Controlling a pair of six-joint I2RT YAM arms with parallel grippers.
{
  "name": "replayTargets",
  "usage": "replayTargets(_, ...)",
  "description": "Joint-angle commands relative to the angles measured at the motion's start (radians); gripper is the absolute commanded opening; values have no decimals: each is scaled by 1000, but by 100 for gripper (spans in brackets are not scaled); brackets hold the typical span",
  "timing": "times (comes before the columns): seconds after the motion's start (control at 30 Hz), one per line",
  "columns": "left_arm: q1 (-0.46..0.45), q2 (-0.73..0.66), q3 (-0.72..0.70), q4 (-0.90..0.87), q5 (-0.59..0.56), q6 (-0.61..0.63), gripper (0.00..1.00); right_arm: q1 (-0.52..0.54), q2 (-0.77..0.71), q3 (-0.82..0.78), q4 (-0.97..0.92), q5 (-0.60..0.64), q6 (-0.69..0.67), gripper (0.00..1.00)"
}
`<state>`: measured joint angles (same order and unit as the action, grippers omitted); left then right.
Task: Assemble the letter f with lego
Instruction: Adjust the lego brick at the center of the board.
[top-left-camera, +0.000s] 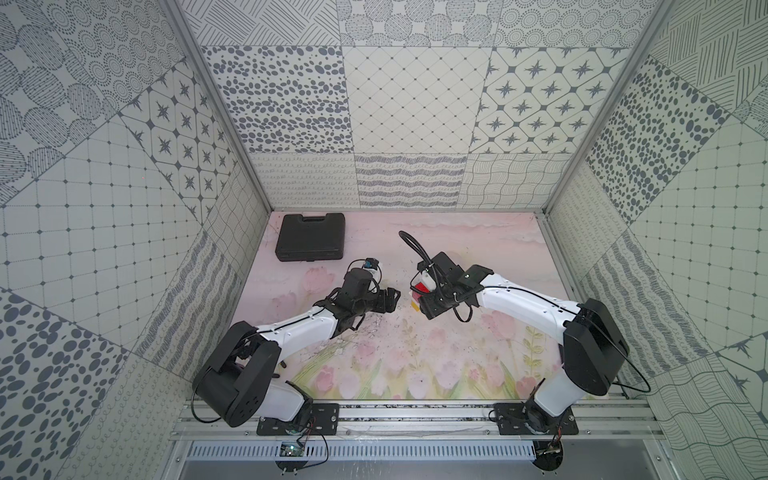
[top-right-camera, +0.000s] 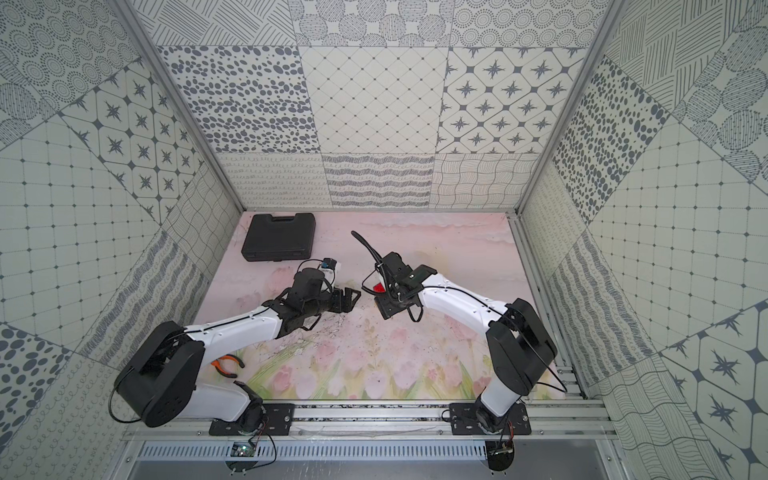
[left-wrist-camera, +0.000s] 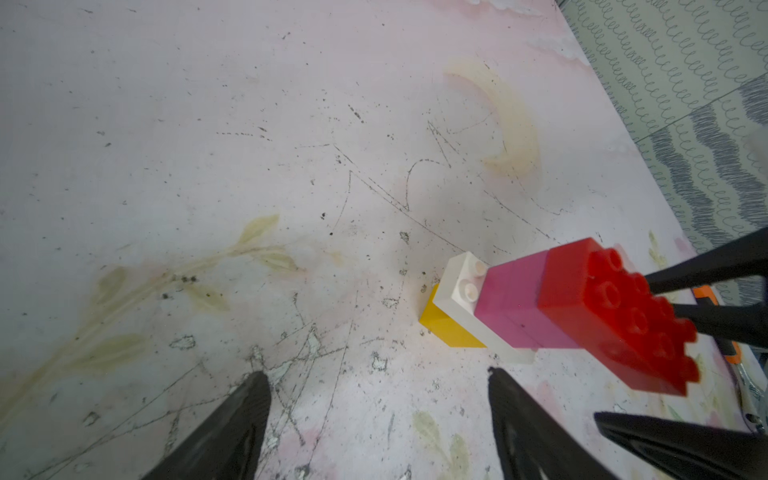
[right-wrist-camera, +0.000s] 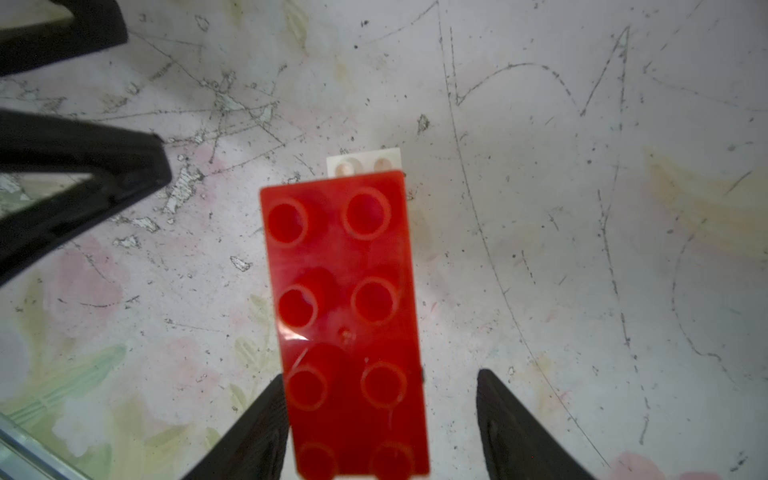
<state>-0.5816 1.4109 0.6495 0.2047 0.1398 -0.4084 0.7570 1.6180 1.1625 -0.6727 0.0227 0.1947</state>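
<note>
The letter f stands upright on the mat as one joined lego stack: yellow foot (left-wrist-camera: 449, 328), white crossbar (left-wrist-camera: 461, 286), pink stem (left-wrist-camera: 511, 303), red top bar (left-wrist-camera: 611, 311). From above, the red bar (right-wrist-camera: 345, 311) hides all but the white brick's end (right-wrist-camera: 365, 162). My right gripper (right-wrist-camera: 382, 378) is open around the red bar: one finger is at the bar's side and the other stands clear of it. In a top view the red bar (top-left-camera: 422, 288) shows under that gripper (top-left-camera: 415, 297). My left gripper (left-wrist-camera: 374, 378) is open and empty, just beside the stack.
A black plastic case (top-left-camera: 311, 243) lies at the back left of the mat. Orange-handled pliers (top-right-camera: 224, 365) lie by the left arm's base. Patterned walls close in three sides, and the two grippers' tips nearly meet mid-mat.
</note>
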Motion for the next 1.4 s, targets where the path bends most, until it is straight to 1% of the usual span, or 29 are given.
replayTargets(0.0,-2,-24,7,-48,-24,22,84,3,-34,-52,236,-7,8,72)
replayTargets(0.2,-2,-40,8,-64,-32,19,84,7,-48,-134,369,-13,-6,73)
replayTargets(0.47,-3,-49,11,-82,-41,25,84,7,-10,-150,453,-35,-27,70)
replayTargets(0.63,-3,-47,7,-77,-43,26,84,7,24,-136,472,-45,-33,66)
replayTargets(0.77,-3,-43,12,-82,-40,31,84,7,39,-126,480,-60,-38,59)
replayTargets(0.87,-3,-47,10,-85,-45,33,84,3,59,-112,464,-75,-44,46)
replayTargets(0.9,-3,-49,10,-88,-46,34,84,3,64,-107,459,-75,-45,44)
replayTargets(1.2,-3,-47,18,-103,-49,40,84,-14,72,-96,434,-130,-61,38)
replayTargets(1.37,-2,-52,19,-107,-55,43,83,-40,83,-71,392,-209,-70,37)
